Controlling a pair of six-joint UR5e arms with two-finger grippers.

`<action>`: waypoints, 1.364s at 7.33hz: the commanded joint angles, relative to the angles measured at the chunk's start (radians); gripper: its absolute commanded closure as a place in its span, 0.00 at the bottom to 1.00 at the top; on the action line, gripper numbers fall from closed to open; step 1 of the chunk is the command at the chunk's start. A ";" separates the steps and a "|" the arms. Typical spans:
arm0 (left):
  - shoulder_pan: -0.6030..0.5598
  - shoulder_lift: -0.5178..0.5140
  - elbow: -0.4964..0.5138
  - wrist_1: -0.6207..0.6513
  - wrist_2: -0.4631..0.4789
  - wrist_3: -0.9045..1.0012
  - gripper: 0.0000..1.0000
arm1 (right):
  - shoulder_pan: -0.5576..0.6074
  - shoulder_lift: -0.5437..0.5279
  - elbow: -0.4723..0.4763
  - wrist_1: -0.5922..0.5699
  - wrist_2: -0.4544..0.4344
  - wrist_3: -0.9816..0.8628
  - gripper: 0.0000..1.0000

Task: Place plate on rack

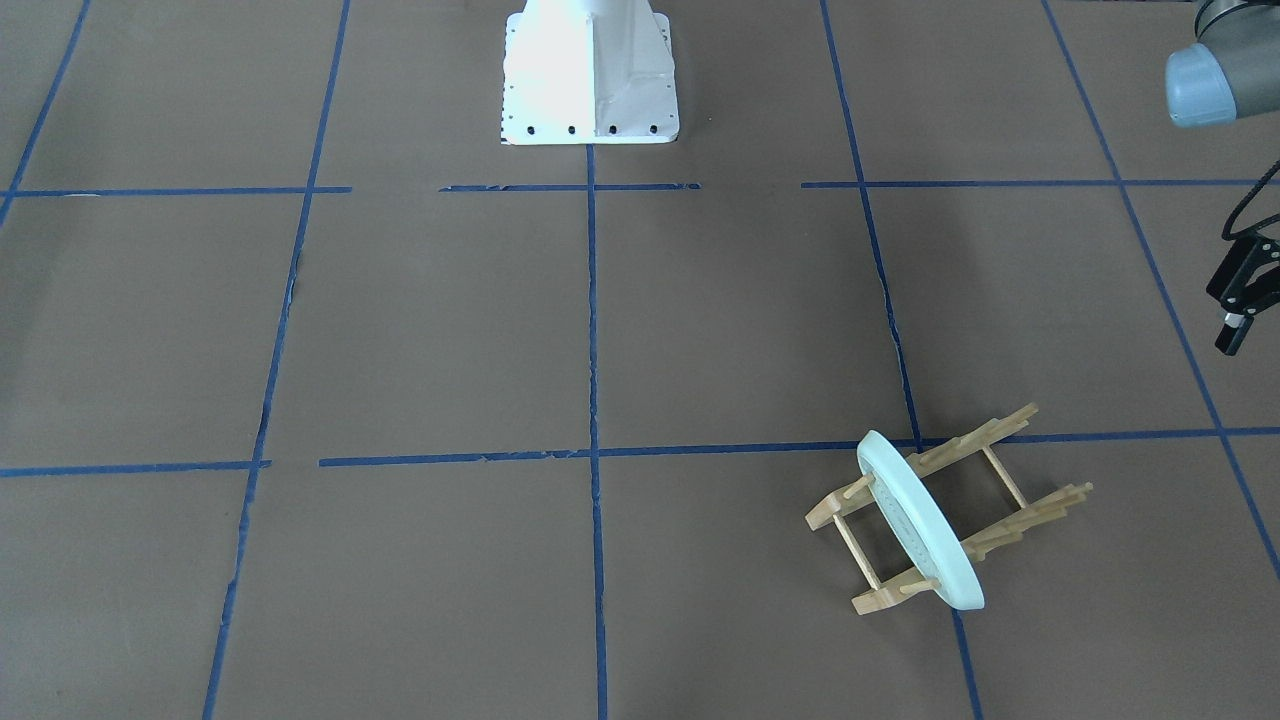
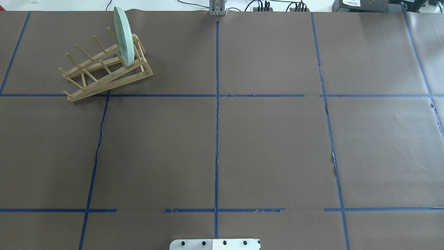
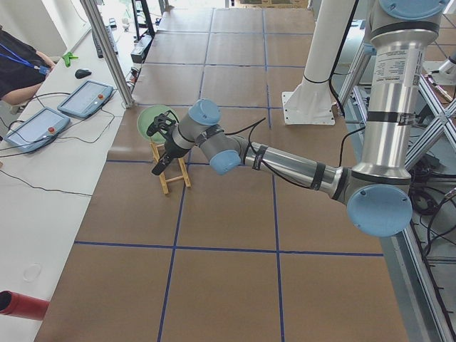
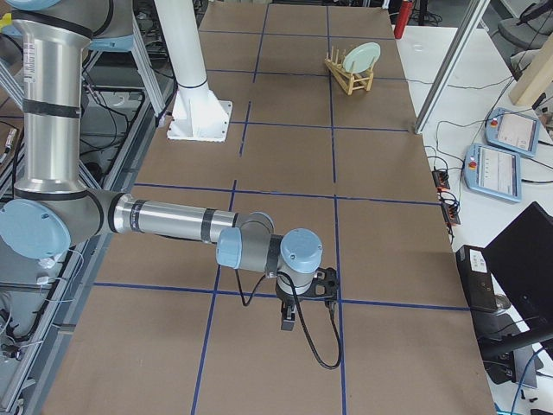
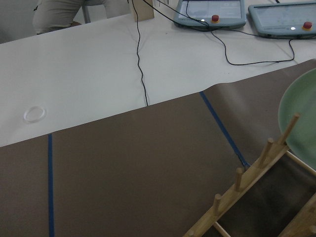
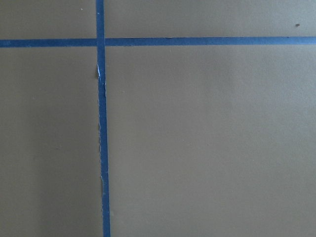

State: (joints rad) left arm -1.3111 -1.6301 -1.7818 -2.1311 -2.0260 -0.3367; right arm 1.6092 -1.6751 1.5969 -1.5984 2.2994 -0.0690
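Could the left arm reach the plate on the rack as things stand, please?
Probably yes: the left gripper hangs close beside the rack, nothing shows between them, and the plate stands upright with its rim exposed.

Mint-green plate (image 1: pixel 925 528), light-wood rack (image 1: pixel 975 437)

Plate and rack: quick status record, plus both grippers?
plate: upright on edge, slotted between pegs near one end of the rack
rack: on the table, far-left area from the robot
left gripper: beside the rack, clear of the plate; open or shut unclear
right gripper: over bare table, far from rack; state unclear
task: looks done
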 commanded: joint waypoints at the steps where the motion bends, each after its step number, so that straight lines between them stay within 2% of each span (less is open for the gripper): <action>1: -0.033 -0.023 0.056 0.211 -0.124 0.138 0.00 | 0.000 0.000 0.000 0.000 0.000 0.000 0.00; 3: -0.060 -0.022 0.117 0.269 -0.227 0.140 0.00 | 0.000 0.000 0.000 0.000 0.000 -0.002 0.00; 4: -0.109 -0.014 0.140 0.308 -0.270 0.142 0.00 | 0.000 0.000 0.000 -0.002 0.000 -0.002 0.00; 5: -0.121 -0.022 0.203 0.371 -0.282 0.145 0.00 | 0.000 0.000 0.000 0.000 0.000 0.000 0.00; 7: -0.151 -0.008 0.275 0.378 -0.313 0.194 0.00 | 0.000 0.000 0.000 0.000 0.000 0.000 0.00; 8: -0.184 0.015 0.310 0.379 -0.313 0.290 0.00 | 0.000 0.000 -0.001 -0.002 0.000 0.000 0.00; 10: -0.243 0.050 0.306 0.387 -0.338 0.324 0.00 | 0.000 0.000 -0.001 0.000 0.000 0.000 0.00</action>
State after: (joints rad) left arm -1.5227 -1.5983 -1.4787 -1.7493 -2.3478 -0.0375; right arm 1.6092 -1.6751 1.5962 -1.5995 2.2995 -0.0697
